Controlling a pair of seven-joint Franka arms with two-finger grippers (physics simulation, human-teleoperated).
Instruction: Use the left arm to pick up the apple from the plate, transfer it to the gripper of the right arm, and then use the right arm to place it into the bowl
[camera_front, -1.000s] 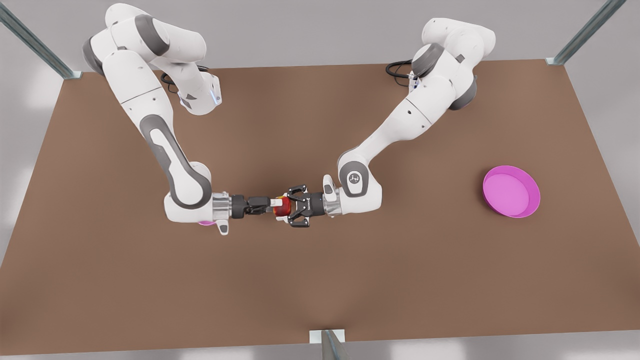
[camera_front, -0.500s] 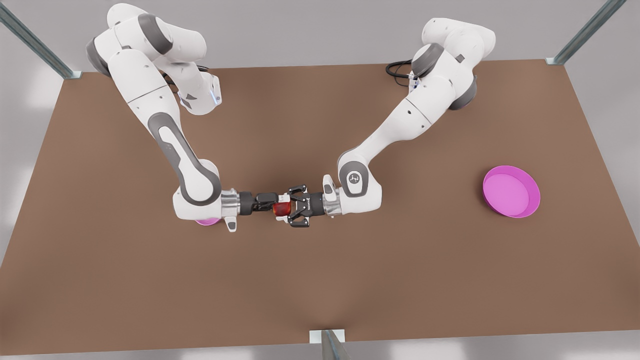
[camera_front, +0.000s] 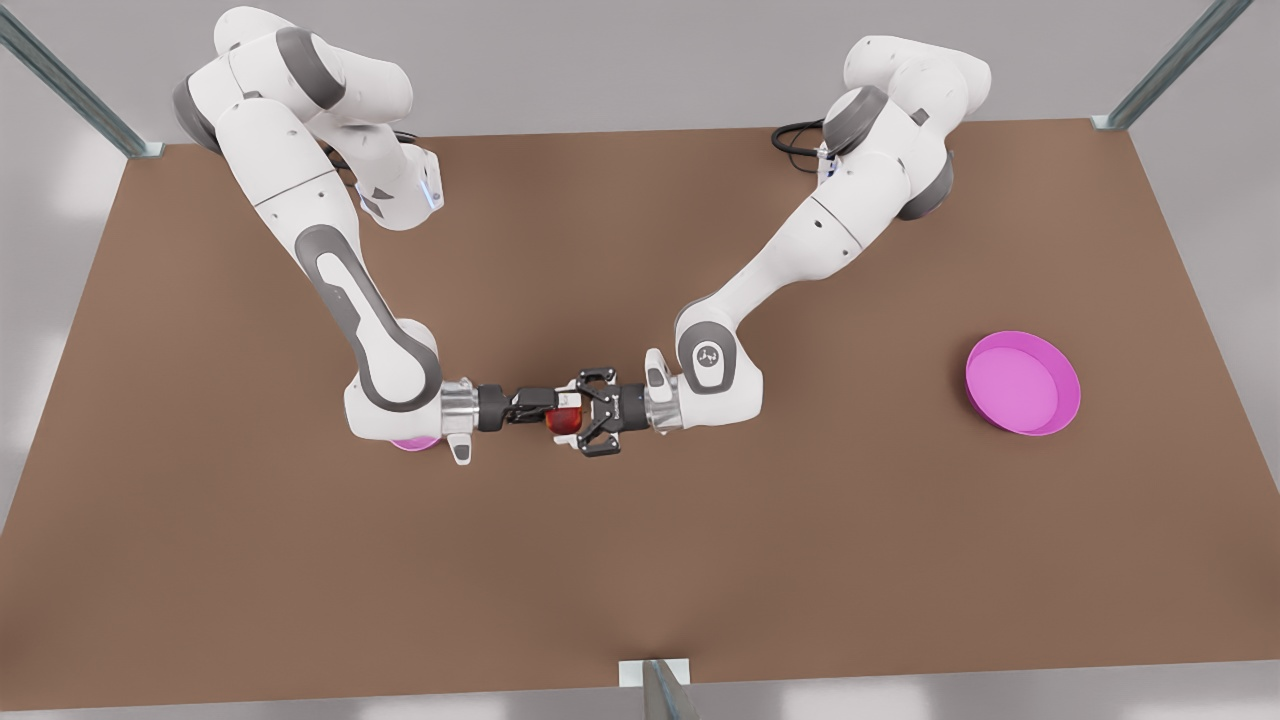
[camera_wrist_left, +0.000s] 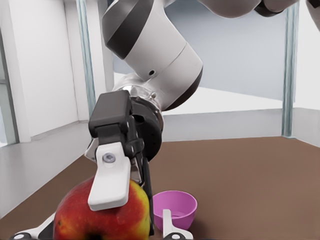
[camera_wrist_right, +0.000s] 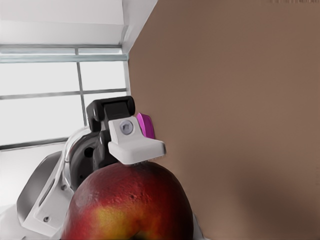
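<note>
- the left arm reaches down from the far edge at the front view's right. its forearm slopes to a bent elbow and its white wrist lies level above the table.
- the left gripper points toward the front view's left. you see its black linked fingers opening to let go of the apple.
- the right arm comes down from the far edge at the front view's left. its silver-banded wrist lies level and faces the left gripper head-on.
- the right gripper meets the apple from the opposite side. it is clamped on the fruit.
- the apple hangs between the two grippers above mid-table, clear of the surface.
- the bowl sits on the table under the right arm's wrist.
- the plate lies well apart, at the front view's right.
</note>
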